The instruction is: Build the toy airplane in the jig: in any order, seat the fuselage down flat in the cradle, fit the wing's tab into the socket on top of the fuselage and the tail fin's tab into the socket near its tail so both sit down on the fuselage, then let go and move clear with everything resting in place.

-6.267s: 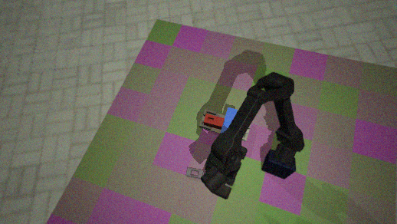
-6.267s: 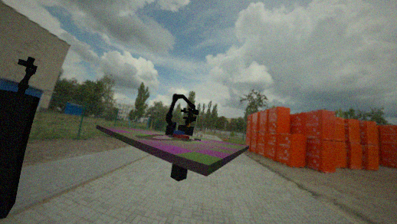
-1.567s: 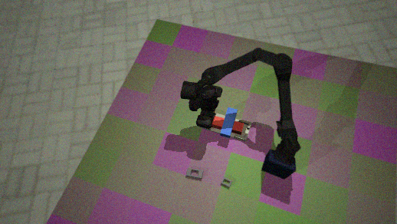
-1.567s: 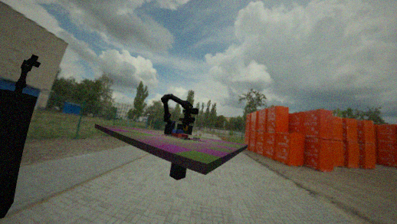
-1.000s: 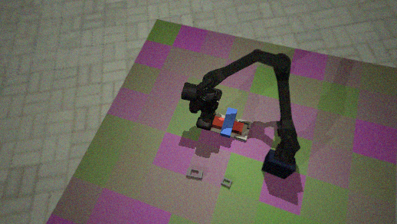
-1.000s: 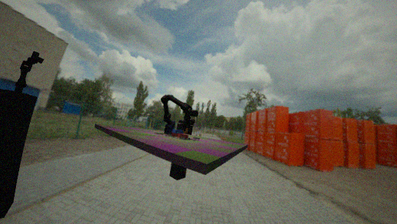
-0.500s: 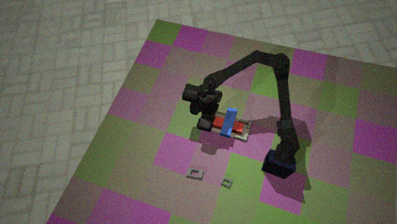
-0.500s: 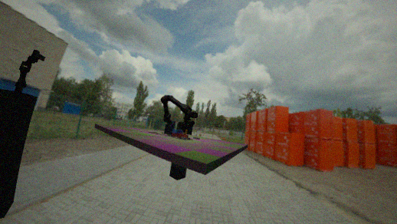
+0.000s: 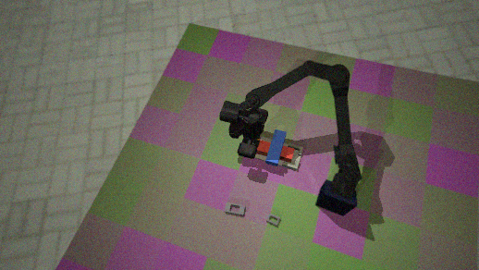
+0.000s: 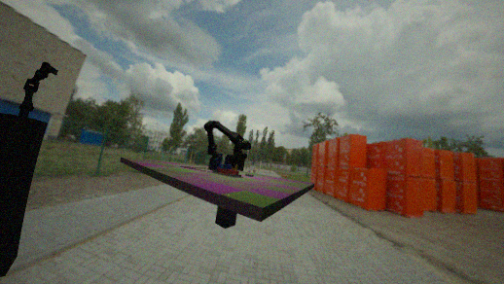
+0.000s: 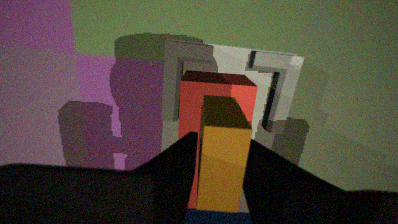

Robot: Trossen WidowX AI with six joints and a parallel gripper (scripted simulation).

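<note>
The red fuselage (image 9: 264,147) (image 11: 190,105) lies in the cradle of the pale jig (image 9: 292,165) (image 11: 230,56). The blue wing (image 9: 276,147) (image 11: 217,218) lies across the top of the fuselage. The orange tail fin (image 11: 220,175) stands upright over the fuselage's tail end; its tab and socket are hidden. My gripper (image 11: 217,141) is slightly open around the fin, with a narrow gap showing on the fin's left side. In the top view the arm's hand hides the fingertips and most of the fin.
Two small grey frame-shaped holders, a larger one (image 9: 227,210) and a smaller one (image 9: 269,221), lie on the checkered table in front of the jig. The arm's base (image 9: 337,199) stands to the right of the jig. Shadows of the arm cross the table.
</note>
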